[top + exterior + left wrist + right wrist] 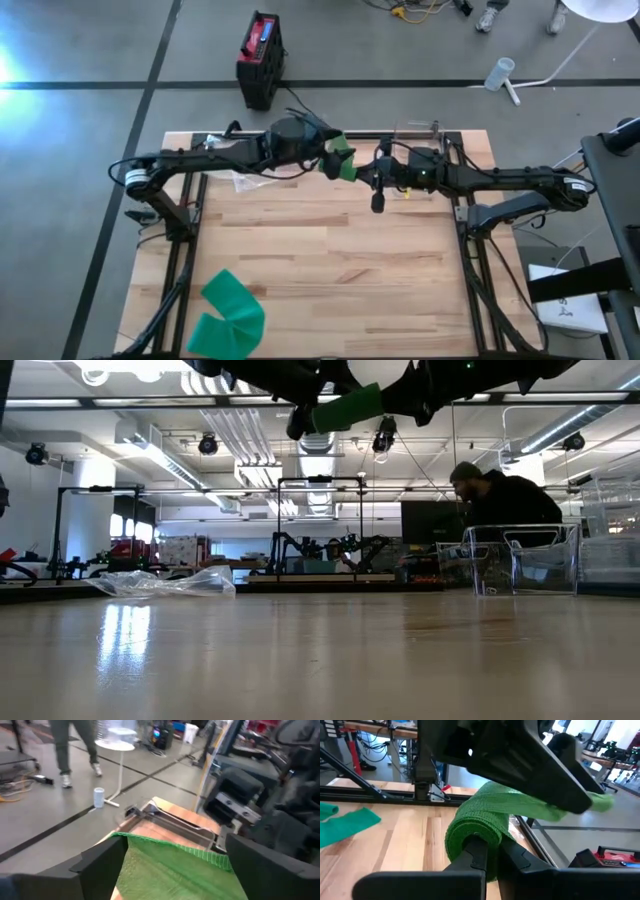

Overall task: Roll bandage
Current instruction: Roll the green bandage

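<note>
A green bandage (344,164), partly wound into a roll (470,820), is held between my two grippers high above the table's far middle; in the low view the roll (345,407) shows well clear of the tabletop. My left gripper (333,152) comes from the left and is open around the bandage's loose flat end (170,865). My right gripper (362,168) comes from the right and is shut on the roll. A second green band (228,315) lies flat and bent on the table's near left corner. My left gripper has the bandage's flat unrolled end (175,851) between its two fingers (100,862), the band spanning the gap from one to the other. The end is lifted clear of the table and runs on to the roll. My right gripper holds the roll at its open end (496,847); one finger (476,851) seems to be inside the roll's core and the other (520,857) outside the wound layers. The fingers lie along the roll's axis. The roll is lifted clear, with its tail (545,806) leading off to the left gripper.
A crumpled clear plastic bag (165,582) lies at the table's far left and a clear plastic box (520,565) stands at the far right edge. A person (505,500) stands behind the table. The table's middle and near right are bare wood (340,260).
</note>
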Controlling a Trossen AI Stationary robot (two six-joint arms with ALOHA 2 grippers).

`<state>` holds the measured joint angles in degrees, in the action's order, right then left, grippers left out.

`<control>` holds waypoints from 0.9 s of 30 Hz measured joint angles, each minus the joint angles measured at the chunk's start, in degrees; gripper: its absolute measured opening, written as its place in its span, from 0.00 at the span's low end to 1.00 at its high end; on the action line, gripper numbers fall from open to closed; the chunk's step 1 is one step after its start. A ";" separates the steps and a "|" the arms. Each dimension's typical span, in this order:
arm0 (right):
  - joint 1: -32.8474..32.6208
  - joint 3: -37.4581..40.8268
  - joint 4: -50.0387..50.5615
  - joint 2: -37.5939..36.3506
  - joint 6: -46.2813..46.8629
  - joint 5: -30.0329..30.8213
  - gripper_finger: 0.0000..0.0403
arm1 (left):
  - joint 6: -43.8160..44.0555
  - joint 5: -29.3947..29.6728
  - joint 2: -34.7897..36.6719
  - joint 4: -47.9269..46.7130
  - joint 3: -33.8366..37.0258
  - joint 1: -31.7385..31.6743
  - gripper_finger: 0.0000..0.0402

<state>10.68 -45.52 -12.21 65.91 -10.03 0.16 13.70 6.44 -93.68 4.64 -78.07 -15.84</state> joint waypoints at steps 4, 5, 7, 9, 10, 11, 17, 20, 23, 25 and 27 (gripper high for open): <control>-0.02 0.00 0.06 0.00 0.00 -0.05 0.02 | -2.06 -1.00 -1.85 -3.28 -4.00 -0.16 0.86; -0.02 0.00 0.17 0.00 0.00 -0.02 0.02 | -2.35 -1.00 -2.01 -3.30 -4.44 -0.40 0.86; -0.02 0.00 -0.05 0.00 0.00 -0.02 0.02 | -2.79 -1.03 -2.42 -3.48 -5.20 -0.87 0.86; -0.02 0.00 -0.11 0.00 0.00 0.03 0.02 | -2.87 -1.26 -2.54 -3.21 -5.65 -1.66 0.85; -0.02 0.00 -0.27 0.00 0.03 0.03 0.02 | -2.82 -1.35 -2.54 -3.19 -5.67 -2.10 0.84; -0.02 0.00 -0.40 0.00 0.12 0.05 0.02 | -2.74 -1.57 -2.54 -3.21 -5.67 -2.62 0.83; -0.02 -0.07 -0.49 0.00 0.50 -0.10 0.02 | 2.72 -13.38 -2.87 0.14 -3.87 -5.58 0.82; -0.02 -0.20 -0.60 0.00 0.46 -0.24 0.02 | 5.81 -18.57 -3.41 6.35 -2.21 -5.60 0.85; -0.04 -0.20 -0.46 0.00 0.49 -0.50 0.02 | 7.13 -20.54 -3.44 8.23 -1.04 -5.56 0.88; -0.04 -0.20 -0.49 0.00 0.49 -0.41 0.02 | 7.75 -20.50 -3.80 8.59 -0.57 -5.62 0.89; -0.04 -0.20 -0.48 0.00 0.50 -0.39 0.02 | 9.11 -20.52 -4.41 7.87 -0.11 -5.68 0.90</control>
<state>10.63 -45.71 -12.69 65.91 -9.53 -0.23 22.81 -14.09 -98.09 12.52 -78.18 -21.52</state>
